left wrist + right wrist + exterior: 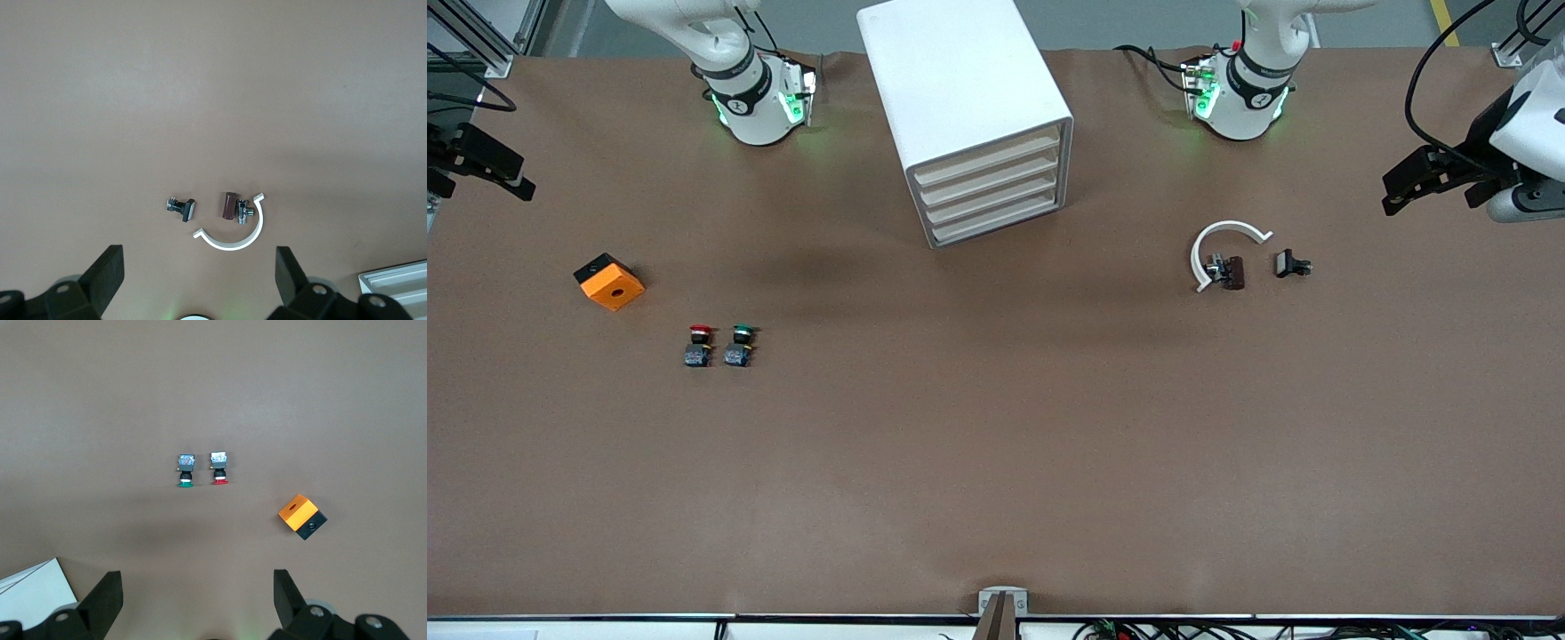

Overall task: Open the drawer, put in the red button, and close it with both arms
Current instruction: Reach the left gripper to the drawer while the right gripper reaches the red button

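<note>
A: The right gripper (489,171) hangs spread wide over the table's right-arm end. The red button (699,346) lies just beside the green button (739,346), near the orange block (608,281).

B: The drawer unit (969,116) stands shut. The left gripper (1432,182) hangs, jaws parted, near the white clamp (1221,249).

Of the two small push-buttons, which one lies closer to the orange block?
The red button; the green-capped button sits beside it, farther from the orange block.
</note>
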`<state>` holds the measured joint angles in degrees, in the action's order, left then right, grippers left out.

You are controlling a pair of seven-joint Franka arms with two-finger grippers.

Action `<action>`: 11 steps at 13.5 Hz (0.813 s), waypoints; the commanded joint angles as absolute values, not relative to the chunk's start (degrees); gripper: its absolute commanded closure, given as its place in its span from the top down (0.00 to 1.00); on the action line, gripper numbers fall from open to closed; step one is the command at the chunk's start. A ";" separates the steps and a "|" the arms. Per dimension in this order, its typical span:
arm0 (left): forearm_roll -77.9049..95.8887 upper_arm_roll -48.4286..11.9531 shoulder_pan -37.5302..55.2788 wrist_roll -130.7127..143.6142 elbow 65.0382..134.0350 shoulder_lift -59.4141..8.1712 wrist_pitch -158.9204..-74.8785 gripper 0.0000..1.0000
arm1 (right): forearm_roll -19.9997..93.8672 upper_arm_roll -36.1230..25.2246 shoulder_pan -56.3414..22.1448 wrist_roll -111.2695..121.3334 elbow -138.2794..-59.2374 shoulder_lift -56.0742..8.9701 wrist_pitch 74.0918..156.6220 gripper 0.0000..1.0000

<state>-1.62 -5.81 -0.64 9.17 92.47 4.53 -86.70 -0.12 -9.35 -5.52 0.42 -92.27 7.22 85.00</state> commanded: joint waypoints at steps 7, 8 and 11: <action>-1.06 -5.89 -0.97 9.67 88.42 -2.09 -85.61 1.00 | -0.62 -8.79 -5.01 0.62 -92.02 7.38 84.55 1.00; -0.71 -5.89 -0.79 10.10 88.42 -3.85 -85.78 1.00 | -0.62 -8.79 -5.01 0.62 -92.02 7.38 84.55 1.00; 2.27 -5.89 -0.53 12.72 88.24 -10.79 -87.53 1.00 | -0.62 -8.53 -5.62 1.14 -92.11 6.07 84.55 1.00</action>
